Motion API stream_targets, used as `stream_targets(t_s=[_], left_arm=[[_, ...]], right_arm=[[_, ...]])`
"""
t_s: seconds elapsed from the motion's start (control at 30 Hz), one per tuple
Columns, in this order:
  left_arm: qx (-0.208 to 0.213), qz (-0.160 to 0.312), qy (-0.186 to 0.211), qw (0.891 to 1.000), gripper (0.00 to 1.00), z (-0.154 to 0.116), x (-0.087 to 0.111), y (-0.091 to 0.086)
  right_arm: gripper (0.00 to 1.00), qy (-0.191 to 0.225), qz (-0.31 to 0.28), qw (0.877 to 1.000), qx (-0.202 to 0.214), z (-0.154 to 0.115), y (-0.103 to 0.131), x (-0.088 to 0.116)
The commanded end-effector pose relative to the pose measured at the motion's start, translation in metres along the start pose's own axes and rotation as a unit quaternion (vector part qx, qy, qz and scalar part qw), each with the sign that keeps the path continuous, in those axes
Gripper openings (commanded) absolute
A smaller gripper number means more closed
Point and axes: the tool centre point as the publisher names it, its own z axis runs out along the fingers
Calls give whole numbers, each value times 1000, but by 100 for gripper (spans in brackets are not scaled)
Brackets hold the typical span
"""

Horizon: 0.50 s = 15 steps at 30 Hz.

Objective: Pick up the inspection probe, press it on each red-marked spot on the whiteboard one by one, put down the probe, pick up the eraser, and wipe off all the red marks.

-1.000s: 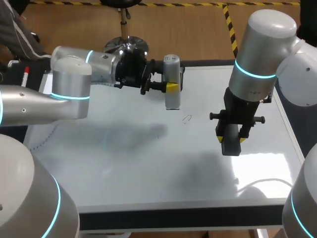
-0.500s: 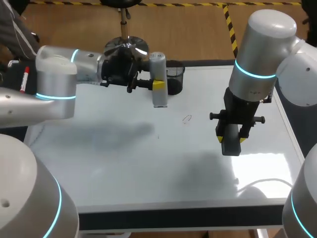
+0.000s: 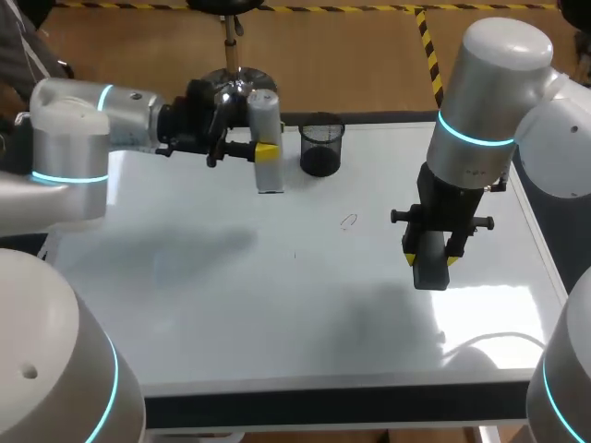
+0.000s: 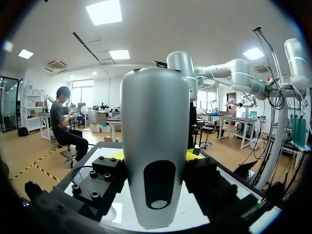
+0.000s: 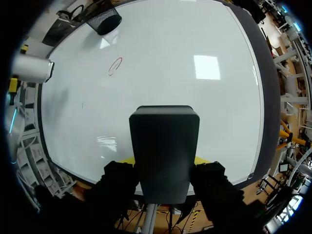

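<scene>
Left gripper (image 3: 262,153), clamped on the probe (image 3: 267,177), has withdrawn leftward from the red mark (image 3: 347,221) to just beside the cup (image 3: 320,146), apparently for set-down, while right gripper (image 3: 430,262) stays closed on the eraser (image 3: 428,273) above the whiteboard (image 3: 231,305), wiping not begun.

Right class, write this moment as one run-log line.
left gripper: shut on probe | right gripper: shut on eraser | red mark: unwiped on whiteboard
</scene>
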Motion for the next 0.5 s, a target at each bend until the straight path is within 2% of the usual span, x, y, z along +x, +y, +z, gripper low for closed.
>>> stream_targets(t_s=[0.03,0.5], left_arm=[[-1,2,-11,1000,0,-13,11,-4],[-3,12,-28,1000,0,-42,16,-6]], right_arm=[[0,1,-1,1000,0,-1,0,-1],[0,1,-1,1000,0,-1,0,-1]])
